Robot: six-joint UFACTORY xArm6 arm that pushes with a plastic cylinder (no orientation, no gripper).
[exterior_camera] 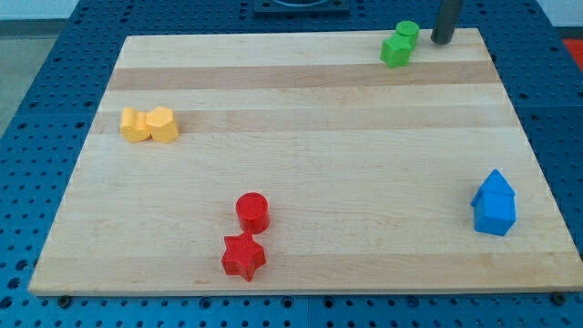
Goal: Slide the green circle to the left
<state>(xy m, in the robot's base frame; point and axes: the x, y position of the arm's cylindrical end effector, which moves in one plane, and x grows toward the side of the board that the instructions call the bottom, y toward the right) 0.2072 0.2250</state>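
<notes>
The green circle [407, 32] sits at the view's top right of the wooden board, touching a second green block [396, 50] of blocky shape just below and left of it. My tip [443, 40] is the lower end of the dark rod, standing just right of the green circle with a small gap between them.
Two yellow blocks [149, 125] sit together at the view's left. A red circle [252, 211] and a red star [243, 257] sit at the bottom centre. Two blue blocks [495, 203] sit together at the right. The board's top edge [273, 38] runs close behind the green blocks.
</notes>
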